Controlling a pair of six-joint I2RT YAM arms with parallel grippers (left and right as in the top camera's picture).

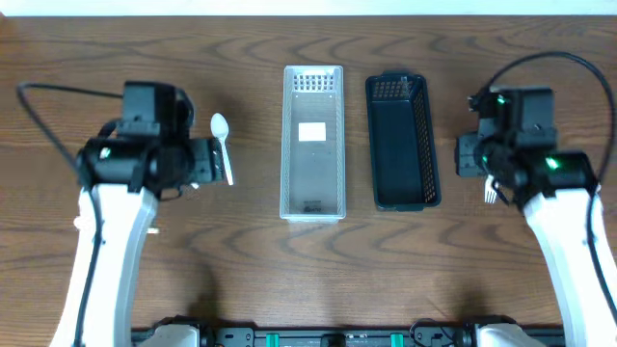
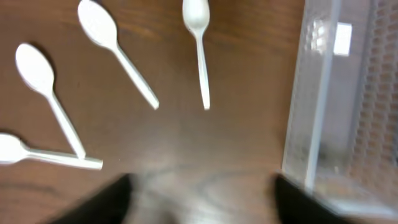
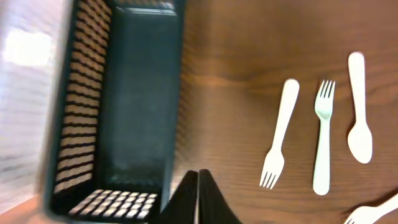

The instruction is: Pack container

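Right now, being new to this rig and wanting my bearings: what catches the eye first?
Two long containers stand side by side mid-table: a clear bin and, on its right in the overhead view, a black slatted basket, neither holding cutlery. White spoons lie scattered beside the clear bin, white and pale green forks beside the basket.

On the tabletop [image 1: 241,260]: one clear bin [image 1: 312,183], one black bin [image 1: 395,145]. Five white spoons [image 2: 36,70] [image 2: 99,26] [image 2: 196,15] [image 2: 12,149] [image 3: 359,140]: four left of the bins and one at the right. One pale green fork and two white ones [image 3: 280,130] [image 3: 322,143] [image 3: 368,214], the second cut off at the frame's edge.
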